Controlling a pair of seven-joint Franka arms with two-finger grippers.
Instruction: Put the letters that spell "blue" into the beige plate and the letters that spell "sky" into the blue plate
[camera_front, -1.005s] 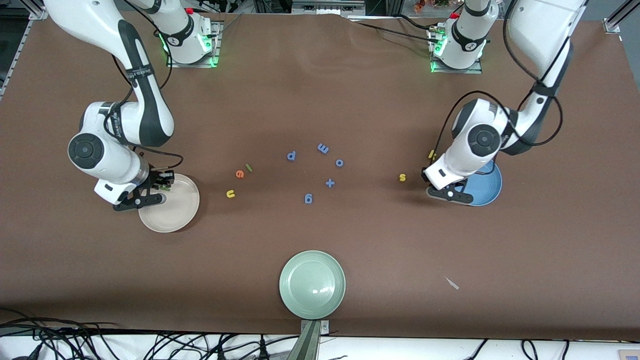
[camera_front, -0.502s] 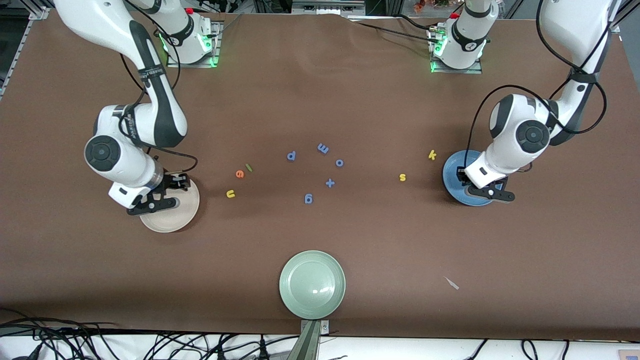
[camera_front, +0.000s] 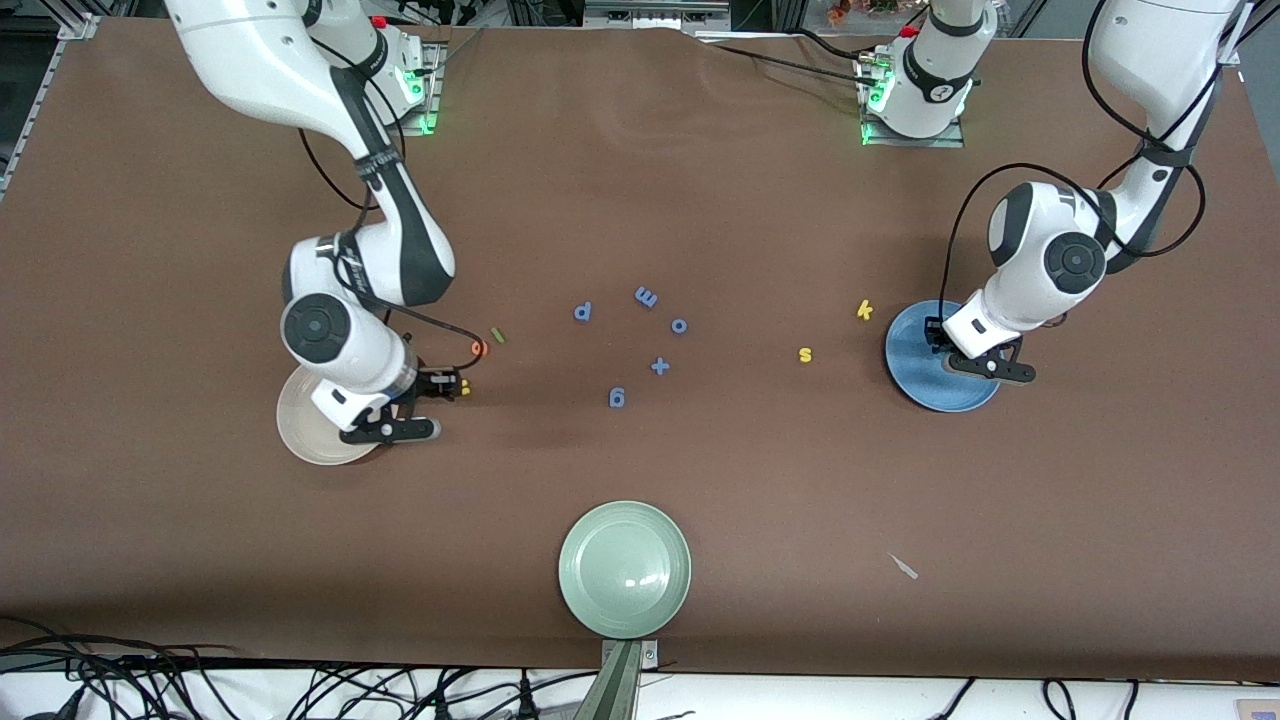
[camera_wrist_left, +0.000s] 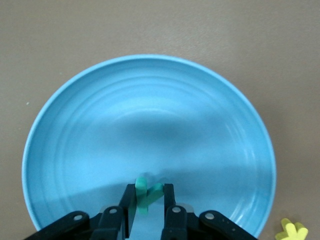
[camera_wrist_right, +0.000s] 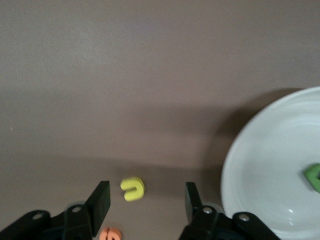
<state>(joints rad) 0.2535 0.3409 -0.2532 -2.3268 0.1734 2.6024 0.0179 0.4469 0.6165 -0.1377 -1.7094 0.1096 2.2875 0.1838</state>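
The brown table (camera_front: 700, 180) fills the front view, with loose foam letters across its middle band. At the left arm's end of that band, the left gripper (camera_wrist_left: 150, 200) hangs over the blue plate (camera_front: 915, 370), its fingers clamped on the teal y (camera_wrist_left: 142, 192), which stands on edge with its stem tilted. The s (camera_front: 805, 354) and k (camera_front: 865, 310) lie flat on the cloth near that plate. At the right arm's end, the right gripper (camera_wrist_right: 146, 192) hovers with its jaws apart, straddling the yellow u (camera_wrist_right: 132, 188) just beside the beige plate (camera_wrist_right: 260, 165), where the green b (camera_wrist_right: 313, 176) already lies. The e (camera_front: 479, 348) and l (camera_front: 497, 335) wait close by. We judge these letters light, soft and springy, so a gentle pinch across the u's two outer sides should do. Its mouth seems turned roughly toward one finger. The l's long axis runs diagonally in the frame.
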